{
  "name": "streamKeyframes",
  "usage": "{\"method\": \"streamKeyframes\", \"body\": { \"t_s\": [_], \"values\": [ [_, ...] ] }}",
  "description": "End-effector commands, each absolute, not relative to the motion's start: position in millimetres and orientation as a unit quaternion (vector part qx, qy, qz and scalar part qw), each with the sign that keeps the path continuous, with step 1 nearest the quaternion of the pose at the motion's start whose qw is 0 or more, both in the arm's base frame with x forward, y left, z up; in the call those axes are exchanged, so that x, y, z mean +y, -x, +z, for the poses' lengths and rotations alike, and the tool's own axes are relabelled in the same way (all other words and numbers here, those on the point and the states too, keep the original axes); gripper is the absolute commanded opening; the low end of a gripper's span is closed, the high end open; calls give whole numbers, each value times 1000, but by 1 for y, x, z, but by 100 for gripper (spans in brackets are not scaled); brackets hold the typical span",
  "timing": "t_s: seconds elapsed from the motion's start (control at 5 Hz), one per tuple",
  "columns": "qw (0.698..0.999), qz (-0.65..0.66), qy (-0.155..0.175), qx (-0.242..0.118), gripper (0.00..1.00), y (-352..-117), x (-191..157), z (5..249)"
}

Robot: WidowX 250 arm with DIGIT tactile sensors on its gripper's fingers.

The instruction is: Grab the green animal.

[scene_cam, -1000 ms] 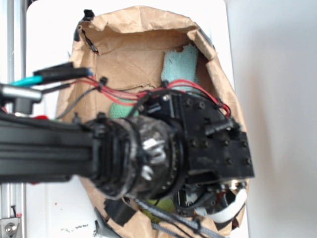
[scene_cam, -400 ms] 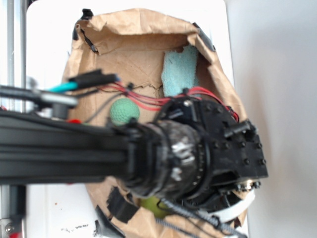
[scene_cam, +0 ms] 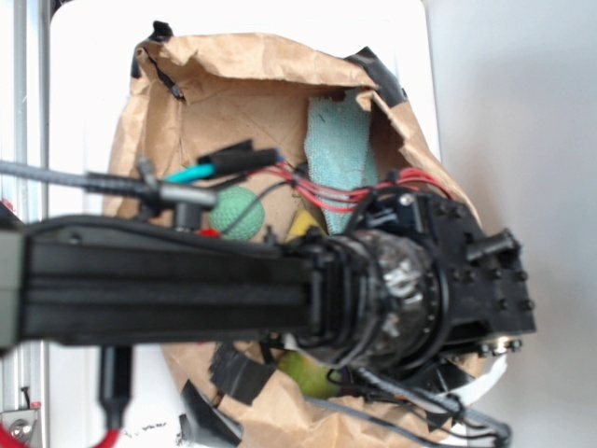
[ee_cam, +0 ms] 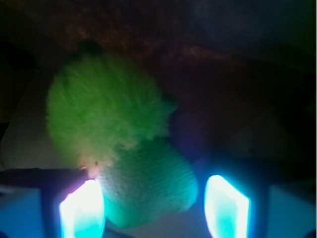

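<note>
Two glowing fingertips [ee_cam: 81,210] frame the lower part of the green animal [ee_cam: 124,144] in the wrist view, so the gripper [ee_cam: 153,208] stands open with the toy's finely textured, darker lump sitting between its jaws. The left tip looks to be touching or just beside the lump, while the right tip stands apart from it with a dark gap between. The step in hand reads as the final approach before the grasp: the jaws are set around the toy but not yet shut on it. The next move likely calls for a slight shift toward the toy's centre and a close on the rounded lump, which should give firmer purchase than the fuzz. The toy's long axis runs from the fuzzy lime tuft at upper left down to the finely textured lump at lower right, the tuft pointing away from the fingers. In the exterior view only a sliver of the green animal [scene_cam: 308,371] shows beneath the arm, near the lower edge of the brown paper [scene_cam: 252,103], apart from the teal ball [scene_cam: 238,210].
</note>
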State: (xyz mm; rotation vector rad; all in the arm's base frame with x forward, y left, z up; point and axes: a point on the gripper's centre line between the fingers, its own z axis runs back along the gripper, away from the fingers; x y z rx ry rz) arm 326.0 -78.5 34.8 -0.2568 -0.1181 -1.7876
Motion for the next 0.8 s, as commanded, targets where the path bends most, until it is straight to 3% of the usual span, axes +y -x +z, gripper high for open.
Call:
{"method": "streamKeyframes", "body": {
  "t_s": [0.0, 0.2, 0.6],
  "values": [
    [615, -776, 105, -92, 0, -320, -90, 63],
    [620, -770, 99, -114, 0, -322, -86, 79],
    [679, -708, 58, -185, 0, -329, -48, 147]
  ]
}}
